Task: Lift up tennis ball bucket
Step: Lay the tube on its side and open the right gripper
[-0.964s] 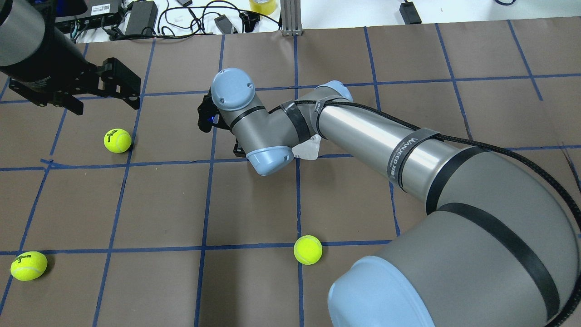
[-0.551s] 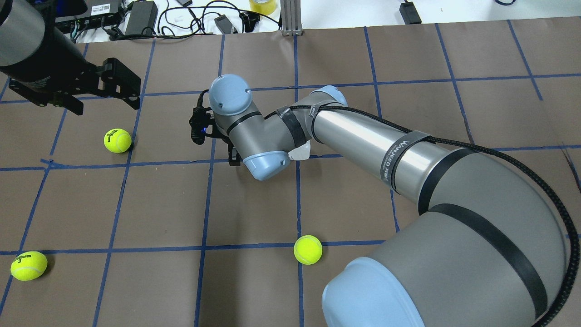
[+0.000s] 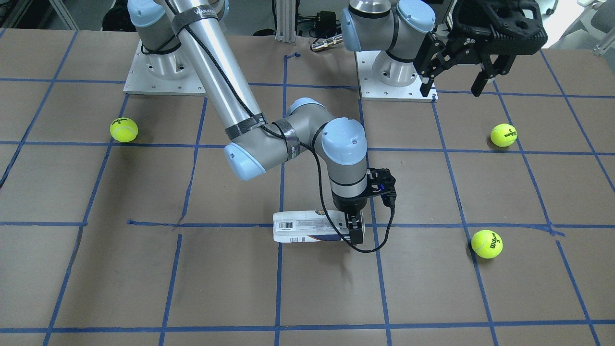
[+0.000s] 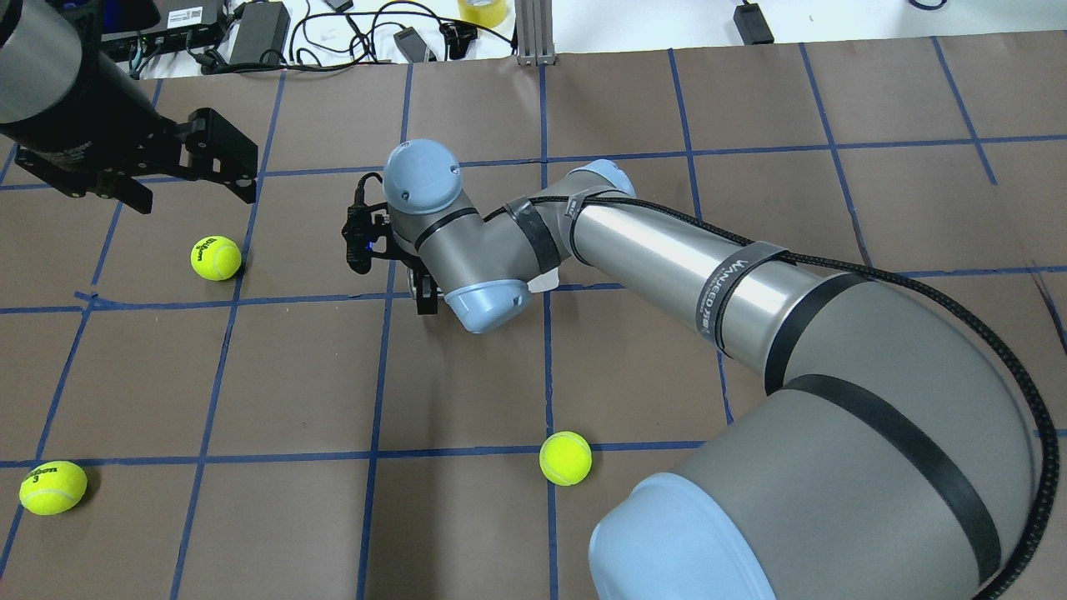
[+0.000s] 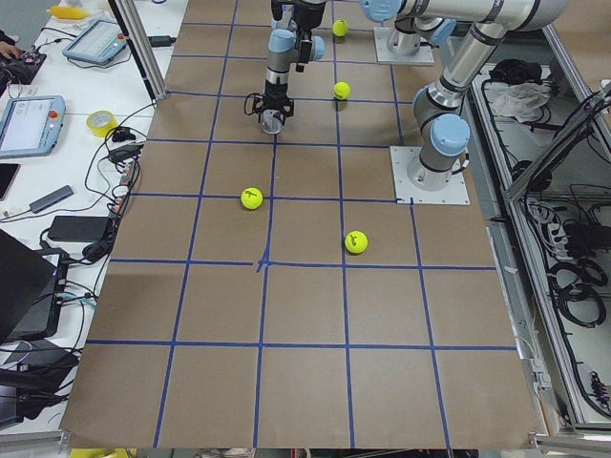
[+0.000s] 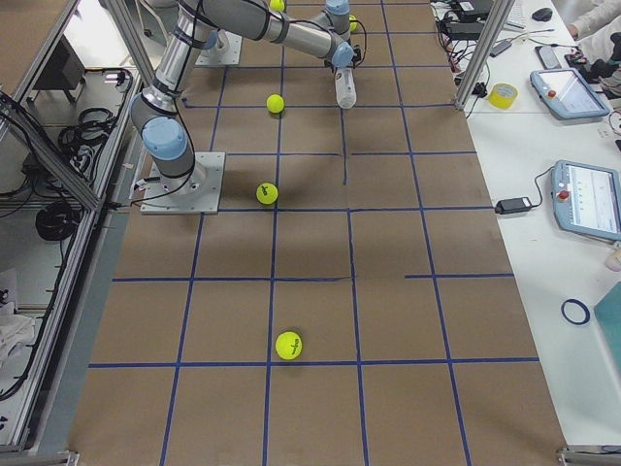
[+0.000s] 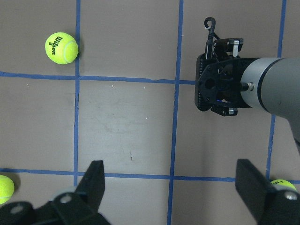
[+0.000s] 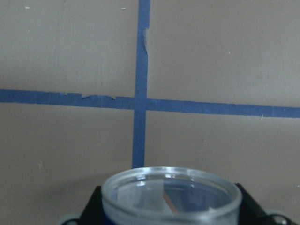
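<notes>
The tennis ball bucket [image 3: 307, 229] is a clear can with a white and navy label and a barcode, lying level near the table's middle. My right gripper [image 3: 354, 231] is opening around its open end, fingers pointing down. In the right wrist view the can's clear mouth [image 8: 171, 194] sits between the black fingers [image 8: 253, 206]. In the overhead view the arm hides all but a white sliver of the can [image 4: 542, 283]. My left gripper [image 3: 451, 86] is open and empty, high above the table; it also shows in the overhead view [image 4: 190, 193].
Five yellow-green tennis balls lie on the brown gridded table, among them one near the left gripper [image 4: 216, 257], one at the near left [image 4: 52, 487], one near the right arm's base [image 4: 565, 457]. Cables and power bricks [image 4: 258, 33] lie past the far edge.
My right wrist has shifted left in the overhead view, and the can's white end has moved with it and shows less. My left arm has not moved.
</notes>
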Motion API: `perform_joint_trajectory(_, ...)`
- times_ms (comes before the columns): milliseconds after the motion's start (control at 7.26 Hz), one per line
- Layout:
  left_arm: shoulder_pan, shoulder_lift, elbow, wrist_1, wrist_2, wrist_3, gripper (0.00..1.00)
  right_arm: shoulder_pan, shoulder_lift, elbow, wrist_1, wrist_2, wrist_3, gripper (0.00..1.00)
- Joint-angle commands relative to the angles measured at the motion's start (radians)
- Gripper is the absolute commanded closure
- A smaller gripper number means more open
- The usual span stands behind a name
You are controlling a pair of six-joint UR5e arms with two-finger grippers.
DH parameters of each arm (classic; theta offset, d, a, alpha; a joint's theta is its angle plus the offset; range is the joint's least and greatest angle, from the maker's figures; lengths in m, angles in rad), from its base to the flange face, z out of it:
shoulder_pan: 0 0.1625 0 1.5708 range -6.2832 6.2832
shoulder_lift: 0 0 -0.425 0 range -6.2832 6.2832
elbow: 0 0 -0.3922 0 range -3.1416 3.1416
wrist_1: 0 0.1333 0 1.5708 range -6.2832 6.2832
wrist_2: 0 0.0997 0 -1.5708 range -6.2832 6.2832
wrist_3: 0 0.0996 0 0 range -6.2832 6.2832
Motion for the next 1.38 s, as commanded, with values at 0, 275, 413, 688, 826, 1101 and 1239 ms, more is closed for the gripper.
perform_joint_trajectory(0,-0.006,-0.023,0.005,0.009,-0.014,0.001,0.00,0.012,-0.006,0.000,-0.001,0.034,0.018,0.00)
perform_joint_trajectory(275,0.007,-0.046,0.002,0.012,-0.028,0.003,0.00,-0.012,-0.023,0.000,0.004,0.071,0.007,0.00)
perform_joint_trajectory(413,0.014,-0.058,0.000,0.006,-0.145,0.004,0.00,-0.038,-0.035,0.000,0.008,0.073,0.010,0.00)
perform_joint_trajectory(688,0.116,-0.156,-0.002,0.001,-0.344,0.183,0.00,-0.093,-0.096,0.006,0.074,0.109,0.019,0.00)
perform_joint_trajectory(826,0.150,-0.222,-0.012,0.013,-0.480,0.304,0.00,-0.127,-0.124,0.006,0.121,0.109,0.018,0.00)
perform_joint_trajectory(1101,0.157,-0.340,-0.061,0.013,-0.589,0.432,0.00,-0.211,-0.184,0.006,0.221,0.111,0.016,0.00)
perform_joint_trajectory(1239,0.158,-0.390,-0.078,0.041,-0.588,0.473,0.00,-0.254,-0.228,0.006,0.275,0.113,0.016,0.00)
